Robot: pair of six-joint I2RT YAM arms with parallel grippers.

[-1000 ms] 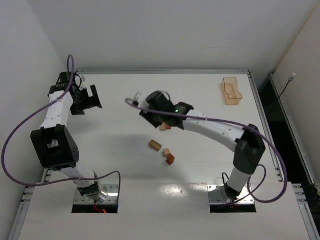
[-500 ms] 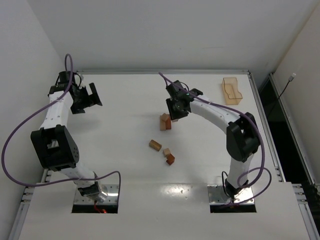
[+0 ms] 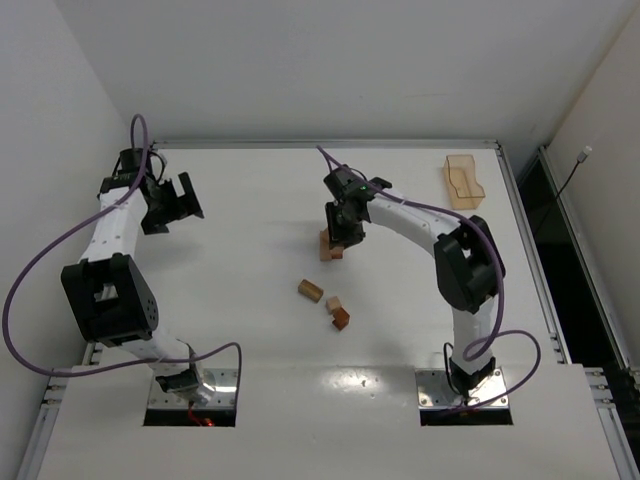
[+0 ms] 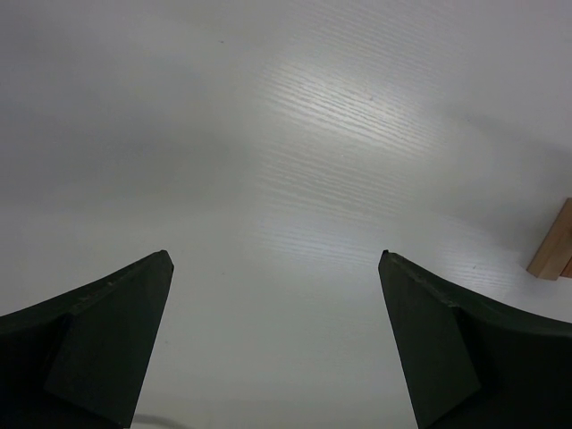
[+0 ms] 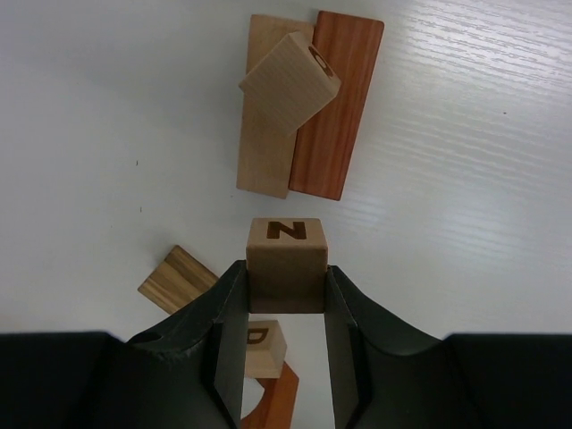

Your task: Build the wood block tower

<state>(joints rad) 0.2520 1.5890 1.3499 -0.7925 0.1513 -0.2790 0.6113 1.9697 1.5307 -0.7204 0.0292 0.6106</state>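
My right gripper (image 5: 285, 279) is shut on a tan cube marked N (image 5: 286, 243) and holds it above the table. Just beyond it lie a tan bar (image 5: 261, 156) and a reddish-brown bar (image 5: 335, 116) side by side, with a tan block (image 5: 288, 82) resting askew on top; this low stack shows under the gripper (image 3: 341, 228) in the top view (image 3: 327, 247). A striped block (image 5: 177, 279), a cube marked D (image 5: 262, 350) and a reddish piece (image 5: 271, 404) lie nearer. My left gripper (image 4: 277, 259) is open and empty, far left (image 3: 184, 198).
A translucent orange tray (image 3: 463, 181) stands at the back right. Loose blocks lie mid-table: striped one (image 3: 310, 290), tan cube (image 3: 334, 303), reddish piece (image 3: 341, 319). A tan block edge (image 4: 554, 250) shows at the right of the left wrist view.
My right arm has swung its gripper from left of the bars round to just over them, holding the N cube. The left arm has barely moved.
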